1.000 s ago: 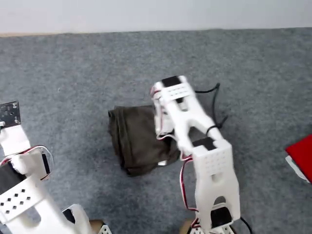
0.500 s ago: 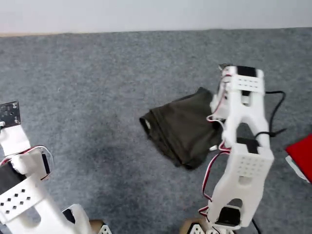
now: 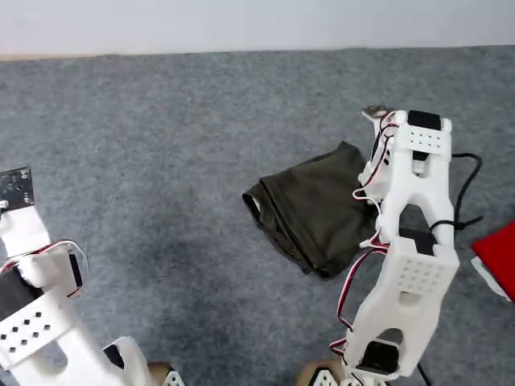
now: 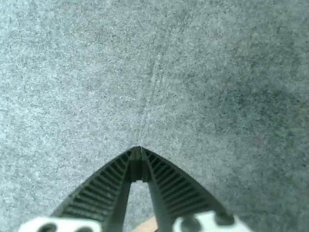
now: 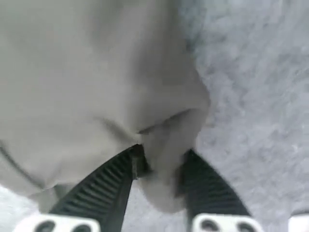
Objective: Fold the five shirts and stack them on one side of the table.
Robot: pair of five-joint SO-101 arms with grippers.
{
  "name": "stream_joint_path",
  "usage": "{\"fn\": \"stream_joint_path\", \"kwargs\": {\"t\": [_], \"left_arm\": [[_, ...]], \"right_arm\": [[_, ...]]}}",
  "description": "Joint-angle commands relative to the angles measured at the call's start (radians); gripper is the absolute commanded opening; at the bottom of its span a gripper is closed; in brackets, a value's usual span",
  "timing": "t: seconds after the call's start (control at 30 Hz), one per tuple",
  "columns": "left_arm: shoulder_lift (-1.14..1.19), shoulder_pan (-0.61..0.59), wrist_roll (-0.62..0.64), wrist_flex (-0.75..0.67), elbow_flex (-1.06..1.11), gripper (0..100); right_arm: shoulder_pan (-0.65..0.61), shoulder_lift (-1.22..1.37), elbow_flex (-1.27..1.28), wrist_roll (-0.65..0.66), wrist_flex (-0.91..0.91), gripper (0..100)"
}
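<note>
Letting go of a fold of the shirt with my right pincer, I have cloth still between its opening jaws. The shirt lies folded on the grey surface, right of centre, touching my right arm. My left pincer is closed, tips touching, above bare surface at the near left. A red thing sits at the right edge.
</note>
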Motion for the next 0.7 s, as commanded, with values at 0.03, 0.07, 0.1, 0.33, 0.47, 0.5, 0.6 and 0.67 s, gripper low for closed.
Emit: {"fn": "stream_joint_path", "kwargs": {"t": [0.03,0.07,0.1,0.33,0.47,0.5,0.6,0.67], "left_arm": [[-0.014,0.002,-0.002,0.009,-0.002,0],[-0.014,0.002,-0.002,0.009,-0.002,0],[-0.017,0.002,-0.002,0.009,-0.002,0],[-0.018,0.002,-0.002,0.011,-0.004,0],[-0.020,0.002,-0.002,0.011,-0.004,0],[-0.020,0.002,-0.002,0.011,-0.004,0],[-0.020,0.002,-0.002,0.011,-0.004,0],[-0.020,0.002,-0.002,0.011,-0.004,0]], "right_arm": [[-0.019,-0.151,-0.137,-0.077,0.093,24.9],[-0.028,-0.163,-0.157,-0.080,0.101,24.7],[-0.039,-0.177,-0.167,-0.080,0.108,24.7],[-0.222,-0.171,-0.173,-0.081,0.041,13.6],[-0.320,-0.071,-0.173,-0.081,-0.076,1.8],[-0.338,-0.045,-0.175,-0.081,-0.094,3.3],[-0.381,0.024,-0.178,-0.081,-0.143,0.8],[-0.407,0.056,-0.178,-0.081,-0.150,1.0]]}}
